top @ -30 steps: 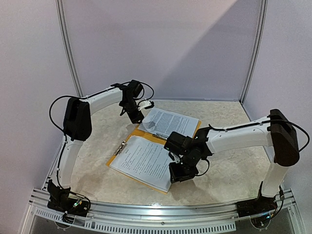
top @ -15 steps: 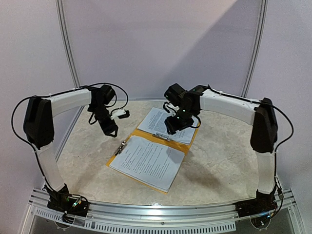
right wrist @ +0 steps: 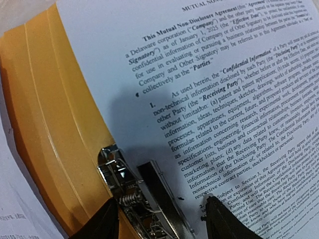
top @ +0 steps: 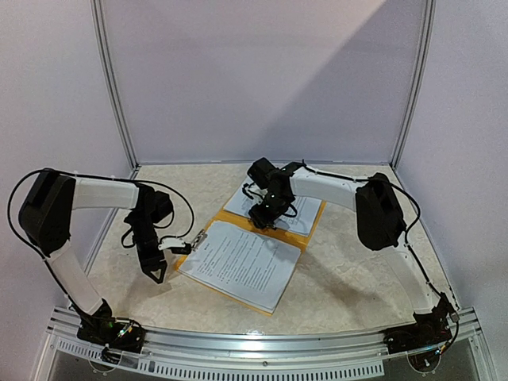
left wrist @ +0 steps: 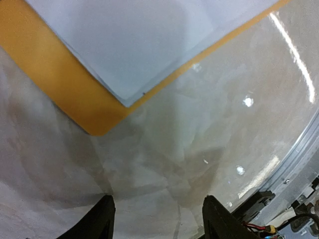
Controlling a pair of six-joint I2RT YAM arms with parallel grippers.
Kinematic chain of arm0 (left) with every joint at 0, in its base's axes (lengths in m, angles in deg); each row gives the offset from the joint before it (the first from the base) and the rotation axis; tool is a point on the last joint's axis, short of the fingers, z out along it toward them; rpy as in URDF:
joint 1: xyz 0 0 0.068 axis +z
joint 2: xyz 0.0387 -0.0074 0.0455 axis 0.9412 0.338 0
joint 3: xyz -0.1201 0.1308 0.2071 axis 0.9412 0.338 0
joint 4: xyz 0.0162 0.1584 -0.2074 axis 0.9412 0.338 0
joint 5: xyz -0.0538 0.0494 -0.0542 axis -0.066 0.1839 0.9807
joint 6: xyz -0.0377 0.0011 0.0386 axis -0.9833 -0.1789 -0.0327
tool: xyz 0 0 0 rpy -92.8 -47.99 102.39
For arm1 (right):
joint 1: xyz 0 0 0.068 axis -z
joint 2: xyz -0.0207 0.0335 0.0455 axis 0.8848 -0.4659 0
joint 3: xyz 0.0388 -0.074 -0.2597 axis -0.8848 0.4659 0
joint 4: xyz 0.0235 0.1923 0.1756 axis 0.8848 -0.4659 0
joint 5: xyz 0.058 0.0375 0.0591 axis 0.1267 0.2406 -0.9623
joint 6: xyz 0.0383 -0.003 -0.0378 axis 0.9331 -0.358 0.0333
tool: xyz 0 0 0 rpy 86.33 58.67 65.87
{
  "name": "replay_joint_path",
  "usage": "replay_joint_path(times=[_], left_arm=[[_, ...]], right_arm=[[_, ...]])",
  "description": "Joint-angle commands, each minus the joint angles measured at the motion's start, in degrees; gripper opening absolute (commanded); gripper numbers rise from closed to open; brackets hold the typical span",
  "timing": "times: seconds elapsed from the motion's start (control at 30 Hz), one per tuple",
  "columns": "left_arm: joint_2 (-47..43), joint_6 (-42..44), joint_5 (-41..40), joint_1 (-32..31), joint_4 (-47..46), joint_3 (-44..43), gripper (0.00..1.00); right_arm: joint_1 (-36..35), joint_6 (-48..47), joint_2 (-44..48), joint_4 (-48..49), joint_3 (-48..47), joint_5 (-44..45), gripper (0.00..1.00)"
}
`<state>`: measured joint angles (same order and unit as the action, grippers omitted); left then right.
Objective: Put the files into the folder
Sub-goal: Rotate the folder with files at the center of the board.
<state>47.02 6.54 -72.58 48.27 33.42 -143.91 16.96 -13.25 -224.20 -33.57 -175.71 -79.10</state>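
Note:
The orange-yellow folder (top: pixel 308 228) lies open on the middle of the table. One stack of the files (top: pixel 238 266) rests on its near half and another sheet (top: pixel 305 210) on its far half. My right gripper (top: pixel 262 217) hovers over the folder's middle. In the right wrist view it (right wrist: pixel 162 221) is open, its fingertips either side of the metal clip (right wrist: pixel 132 191), beside the printed sheet (right wrist: pixel 209 99) and the folder's orange spine (right wrist: pixel 50 114). My left gripper (top: pixel 155 275) is open over bare table, just off the folder's near-left corner (left wrist: pixel 94 117). Nothing is between its fingers (left wrist: pixel 105 221).
A second metal clip (top: pixel 196 238) sticks out at the folder's left edge. An aluminium rail (top: pixel 254 343) runs along the table's near edge and shows in the left wrist view too (left wrist: pixel 299 159). White walls with metal posts (top: pixel 111 87) close in the back and sides.
My left arm swung from the folder's far-left corner to its near-left corner. My right arm went from the near right side to the far half, then onto the clip, and its jaws widened.

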Motion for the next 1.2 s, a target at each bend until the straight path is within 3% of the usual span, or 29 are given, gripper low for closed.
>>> replay_joint_path(times=[0.0,0.13,0.27,0.47,0.67,0.83,1.17], left_arm=[[-1.01,-0.16,2.05,-0.89,-0.63,2.66,0.62],[0.16,-1.56,0.38,-0.93,-3.69,2.90,0.62],[0.42,-3.68,1.59,1.04,-5.14,-0.23,0.63],[-0.33,-10.44,6.59,6.59,-6.72,-7.14,0.66],[0.73,-22.88,15.64,14.11,-10.66,-13.08,0.70],[2.15,-29.56,20.60,14.24,-14.53,-14.25,0.73],[8.27,-39.85,25.20,14.03,-20.86,-15.52,0.77]], right_arm=[[0.36,-0.31,-3.92,-0.74,0.41,4.02,0.54],[0.36,2.30,-2.74,-0.26,3.40,4.99,0.37],[0.45,6.78,1.02,3.46,10.05,1.13,0.31],[1.80,14.39,3.95,4.83,14.31,-5.51,0.30],[4.29,21.11,6.75,10.72,23.56,-8.83,0.30],[5.95,25.99,9.80,17.67,31.75,-11.78,0.31],[8.25,29.61,10.47,21.37,36.83,-14.09,0.35]])
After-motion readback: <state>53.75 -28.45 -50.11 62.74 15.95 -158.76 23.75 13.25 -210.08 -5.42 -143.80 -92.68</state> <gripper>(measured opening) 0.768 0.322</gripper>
